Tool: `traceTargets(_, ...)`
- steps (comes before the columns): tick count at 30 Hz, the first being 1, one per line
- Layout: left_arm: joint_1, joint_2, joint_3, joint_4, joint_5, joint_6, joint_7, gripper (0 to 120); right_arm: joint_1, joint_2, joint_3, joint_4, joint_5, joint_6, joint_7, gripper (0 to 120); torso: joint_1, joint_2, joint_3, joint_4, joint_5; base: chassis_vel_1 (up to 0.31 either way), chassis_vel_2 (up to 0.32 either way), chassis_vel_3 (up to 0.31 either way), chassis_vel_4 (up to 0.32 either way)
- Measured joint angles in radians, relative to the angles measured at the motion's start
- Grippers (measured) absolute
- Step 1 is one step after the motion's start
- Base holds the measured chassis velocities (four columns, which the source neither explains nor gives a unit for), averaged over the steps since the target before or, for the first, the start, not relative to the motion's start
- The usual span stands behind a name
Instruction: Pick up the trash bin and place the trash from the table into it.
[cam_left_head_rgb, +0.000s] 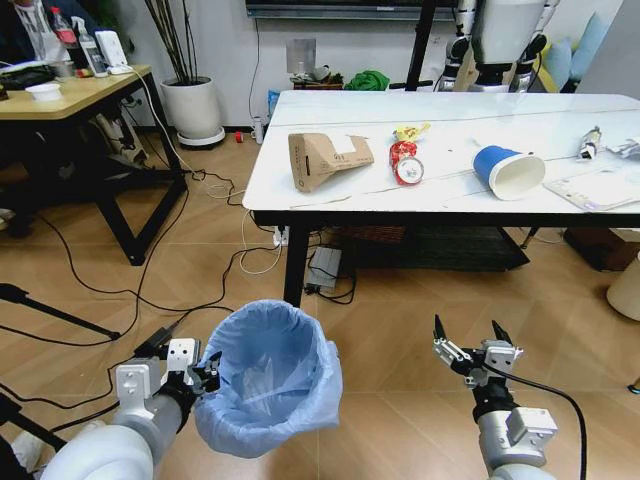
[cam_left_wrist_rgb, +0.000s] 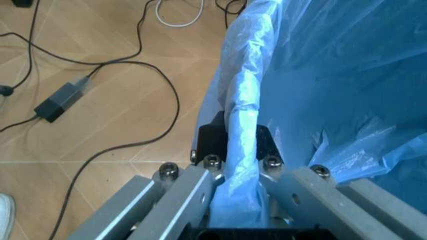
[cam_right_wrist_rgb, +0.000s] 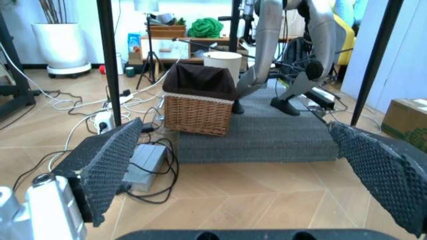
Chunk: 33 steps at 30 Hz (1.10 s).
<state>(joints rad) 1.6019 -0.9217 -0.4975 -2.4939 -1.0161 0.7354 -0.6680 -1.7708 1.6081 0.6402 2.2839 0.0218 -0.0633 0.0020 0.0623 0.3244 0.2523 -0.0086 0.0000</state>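
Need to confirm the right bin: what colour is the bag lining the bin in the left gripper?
Light blue bag, clearest in the head view.

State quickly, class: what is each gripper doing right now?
Left gripper: shut on the bin rim, bin held above the floor.
Right gripper: open, holding nothing, low in front of the table.

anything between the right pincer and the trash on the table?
The table's edge and top. The right pincer hangs open over bare floor, below and in front of the table edge. The crushed can and blue cup lie on top beyond it. The left pincer clamps the trash bin rim.
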Motion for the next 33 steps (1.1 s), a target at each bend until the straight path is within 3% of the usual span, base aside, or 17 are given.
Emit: traceTargets(33,0.091,-0.002,0.02,-0.007,-0.02,0.0,-0.115,0,0.003,0.0,0.009,0.0,0.002,0.001,0.0,100,0.048,0.128,0.08,0.0,0.0,0.0,0.0,0.0,0.0)
